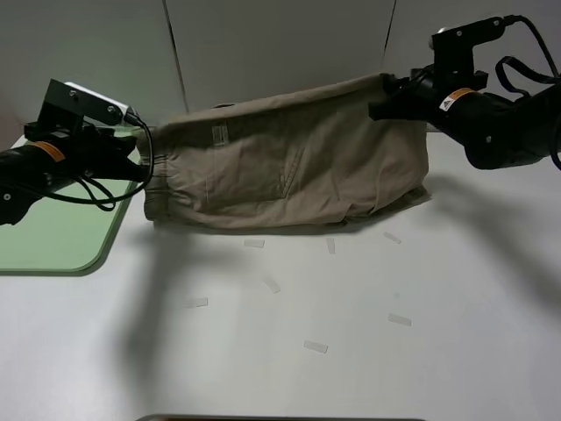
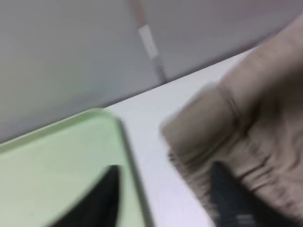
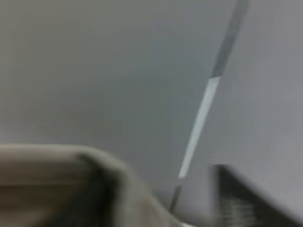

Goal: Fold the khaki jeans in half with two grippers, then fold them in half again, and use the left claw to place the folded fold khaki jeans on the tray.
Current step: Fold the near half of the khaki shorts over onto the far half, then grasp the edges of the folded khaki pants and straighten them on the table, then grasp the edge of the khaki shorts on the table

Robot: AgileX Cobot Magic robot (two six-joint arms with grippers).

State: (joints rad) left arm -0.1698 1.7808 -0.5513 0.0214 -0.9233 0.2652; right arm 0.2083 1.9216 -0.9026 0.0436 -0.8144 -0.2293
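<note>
The khaki jeans point(image 1: 289, 167) lie across the back of the white table, waistband to the left, and their far edge rises toward the right. My left gripper point(image 1: 143, 167) is at the waistband end. In the left wrist view its fingers point(image 2: 106, 198) stand apart, with the gathered waistband point(image 2: 246, 142) against one of them. My right gripper point(image 1: 383, 96) is at the raised far right corner. In the blurred right wrist view one finger point(image 3: 241, 198) shows apart from the cloth point(image 3: 47, 189), which covers the other side. The mint-green tray point(image 1: 53, 237) lies at the left, under the left arm, and also shows in the left wrist view point(image 2: 57, 156).
Several small pale tape strips point(image 1: 316, 346) lie on the table in front of the jeans. A grey wall with vertical seams point(image 1: 175, 53) stands close behind. A dark edge point(image 1: 263, 418) shows at the table's front.
</note>
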